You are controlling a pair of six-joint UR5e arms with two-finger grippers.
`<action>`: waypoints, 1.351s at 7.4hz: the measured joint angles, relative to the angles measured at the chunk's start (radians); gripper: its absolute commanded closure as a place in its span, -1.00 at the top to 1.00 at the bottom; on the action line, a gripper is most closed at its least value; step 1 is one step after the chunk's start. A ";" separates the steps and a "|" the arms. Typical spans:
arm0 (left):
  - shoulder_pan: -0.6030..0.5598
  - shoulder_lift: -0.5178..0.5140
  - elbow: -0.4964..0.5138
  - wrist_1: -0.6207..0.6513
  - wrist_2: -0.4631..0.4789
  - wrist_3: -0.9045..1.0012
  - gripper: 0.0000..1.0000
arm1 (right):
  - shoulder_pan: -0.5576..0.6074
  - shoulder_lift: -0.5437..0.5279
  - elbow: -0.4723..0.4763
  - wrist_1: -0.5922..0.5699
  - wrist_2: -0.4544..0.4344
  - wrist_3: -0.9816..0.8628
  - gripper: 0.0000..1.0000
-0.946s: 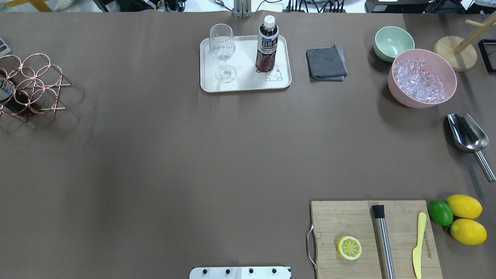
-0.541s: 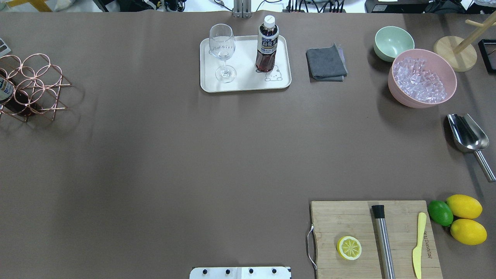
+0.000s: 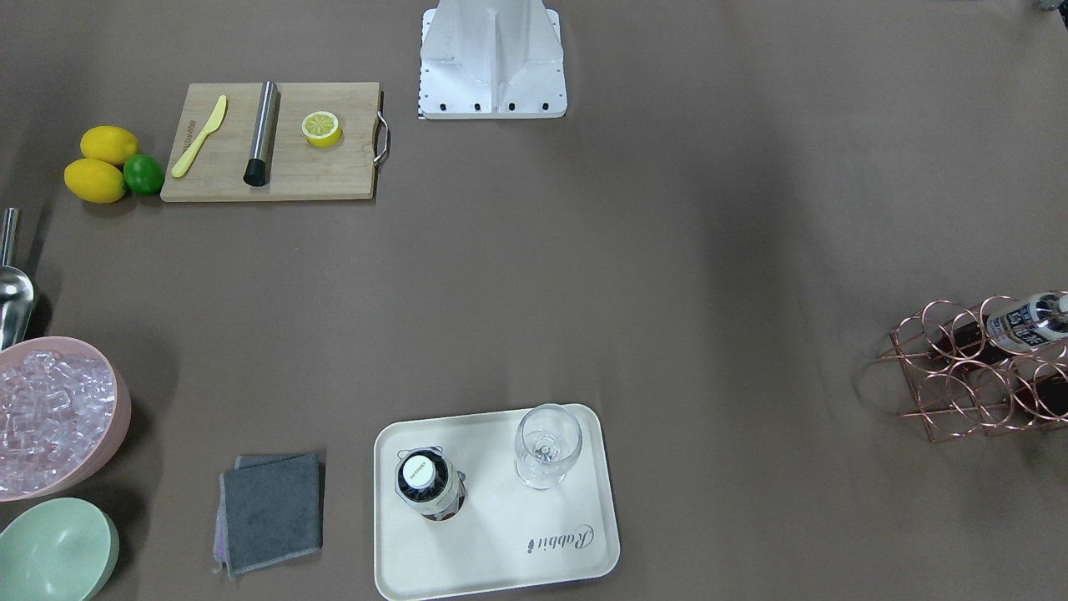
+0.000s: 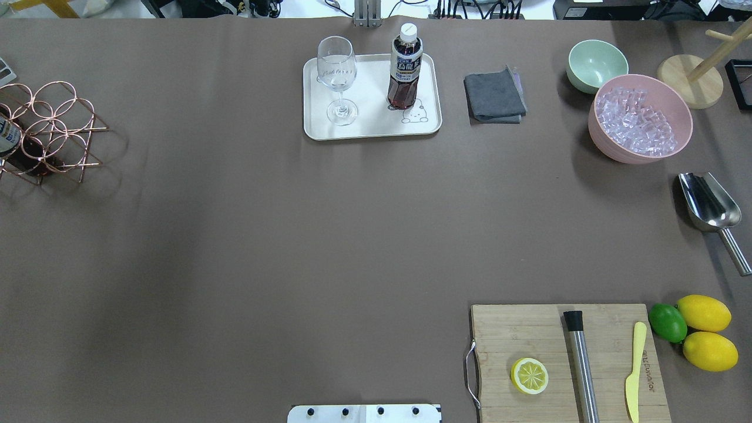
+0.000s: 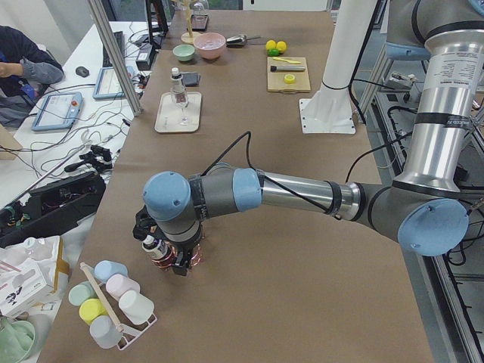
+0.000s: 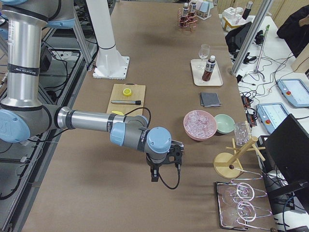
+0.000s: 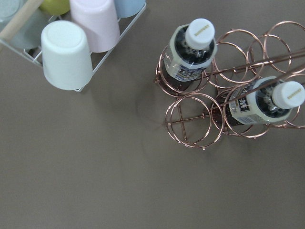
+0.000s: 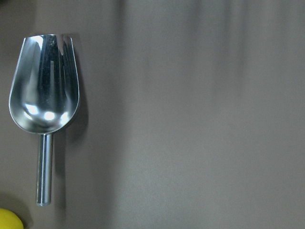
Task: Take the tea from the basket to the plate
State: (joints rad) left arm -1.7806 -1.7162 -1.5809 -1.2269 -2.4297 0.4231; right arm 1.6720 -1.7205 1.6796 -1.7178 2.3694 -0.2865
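Jaw opening of the left gripper (image 5: 165, 255) and right gripper (image 6: 164, 170) cannot be determined: side views only. Left arm extends low over the desk (image 4: 235, 235), wrist above the basket (image 7: 193, 126). Tea count: three. One tea (image 4: 405, 73) stands upright on the plate (image 4: 317, 126) beside one glass (image 4: 336, 76); a second bottle (image 7: 190, 55) and third bottle (image 7: 264, 102) occupy basket cells

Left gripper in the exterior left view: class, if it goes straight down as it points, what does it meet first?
Probably the basket or a tea standing in it, just under the left gripper; depth is unclear.
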 measured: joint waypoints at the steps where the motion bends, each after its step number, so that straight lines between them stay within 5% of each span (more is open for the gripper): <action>1: 0.005 0.012 0.002 -0.015 0.000 -0.118 0.96 | 0.000 0.001 -0.011 0.000 0.001 0.001 1.00; 10: 0.098 0.125 0.044 -0.281 0.004 -0.494 0.96 | 0.003 0.000 -0.013 -0.023 0.008 0.016 1.00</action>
State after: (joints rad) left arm -1.6827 -1.5907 -1.5368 -1.5079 -2.4260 -0.0709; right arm 1.6751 -1.7200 1.6665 -1.7412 2.3771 -0.2708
